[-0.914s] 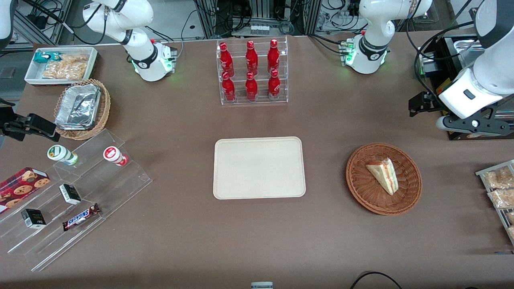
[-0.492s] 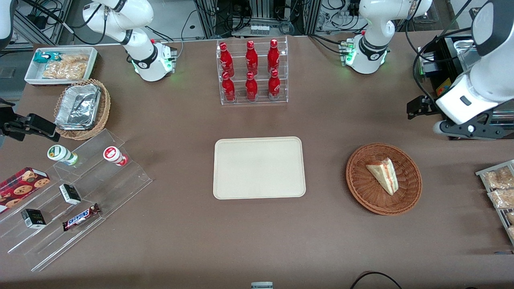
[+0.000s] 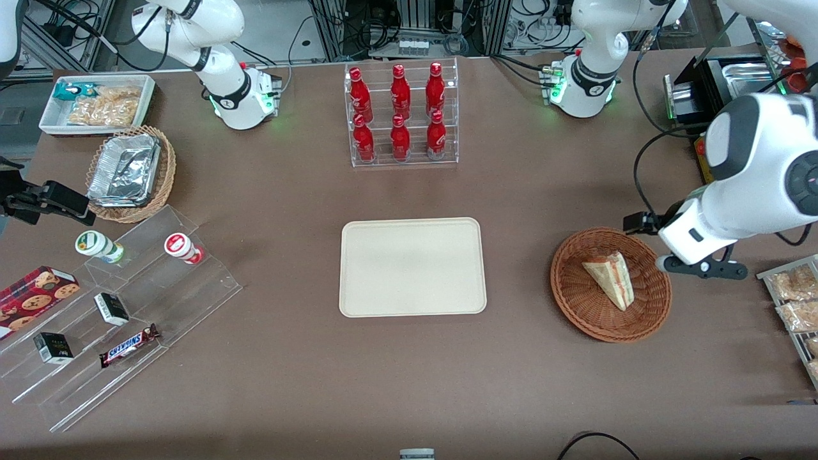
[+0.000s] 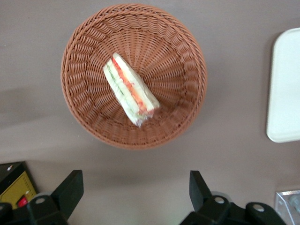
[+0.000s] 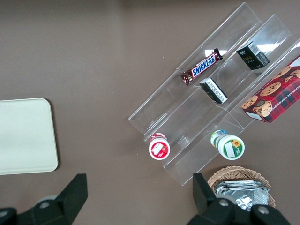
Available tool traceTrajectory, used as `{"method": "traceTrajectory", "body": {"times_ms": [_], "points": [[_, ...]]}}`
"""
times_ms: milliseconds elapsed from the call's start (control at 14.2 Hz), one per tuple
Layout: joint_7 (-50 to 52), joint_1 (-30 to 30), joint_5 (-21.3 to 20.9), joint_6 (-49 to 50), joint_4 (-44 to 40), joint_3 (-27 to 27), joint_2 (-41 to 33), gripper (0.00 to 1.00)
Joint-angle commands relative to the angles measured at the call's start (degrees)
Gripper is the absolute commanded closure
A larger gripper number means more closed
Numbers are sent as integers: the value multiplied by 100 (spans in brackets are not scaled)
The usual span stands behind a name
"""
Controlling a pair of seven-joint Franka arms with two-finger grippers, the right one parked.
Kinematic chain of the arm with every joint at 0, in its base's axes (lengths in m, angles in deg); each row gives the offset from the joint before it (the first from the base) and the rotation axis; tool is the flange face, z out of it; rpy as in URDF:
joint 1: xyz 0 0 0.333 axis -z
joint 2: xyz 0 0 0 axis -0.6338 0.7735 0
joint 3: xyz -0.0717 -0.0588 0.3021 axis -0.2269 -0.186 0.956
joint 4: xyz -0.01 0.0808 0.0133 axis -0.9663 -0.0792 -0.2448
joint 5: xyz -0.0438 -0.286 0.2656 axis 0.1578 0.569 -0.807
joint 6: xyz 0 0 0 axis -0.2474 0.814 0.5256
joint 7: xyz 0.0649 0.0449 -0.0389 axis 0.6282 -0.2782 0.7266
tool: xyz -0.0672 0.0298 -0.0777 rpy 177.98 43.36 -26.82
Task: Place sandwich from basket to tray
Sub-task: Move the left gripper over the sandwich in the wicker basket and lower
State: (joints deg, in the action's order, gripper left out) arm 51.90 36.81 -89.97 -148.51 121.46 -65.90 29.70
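The sandwich (image 3: 610,278), a pale triangular wedge with red, orange and green layers, lies in the round reddish-brown wicker basket (image 3: 575,300). Both show in the left wrist view: the sandwich (image 4: 131,89) and the basket (image 4: 178,56). My left gripper (image 3: 703,268) hovers beside the basket, just off its rim toward the working arm's end of the table. It is open and empty (image 4: 135,183), with its fingers wide apart over bare table. The cream tray (image 3: 412,267) lies flat at the table's middle, toward the parked arm from the basket, with nothing on it. Its edge shows in the left wrist view (image 4: 286,84).
A clear rack of red bottles (image 3: 401,115) stands farther from the camera than the tray. A rack of snack bags (image 3: 795,300) lies at the working arm's end, near the gripper. A black box (image 3: 716,83) is farther back there. A clear stepped shelf (image 3: 115,306) stands toward the parked arm's end.
My left arm has swung nearer to the front camera and toward the basket, bringing the open gripper down beside the basket's rim. The sandwich, basket and tray have not moved.
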Motion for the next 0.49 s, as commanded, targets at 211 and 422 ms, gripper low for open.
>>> {"method": "traceTrajectory", "body": {"times_ms": [211, 422], "points": [[821, -55, -118, -1718, 1385, -23, -148, 0], [1339, -55, -118, -2527, 1930, -14, -104, 0]]}}
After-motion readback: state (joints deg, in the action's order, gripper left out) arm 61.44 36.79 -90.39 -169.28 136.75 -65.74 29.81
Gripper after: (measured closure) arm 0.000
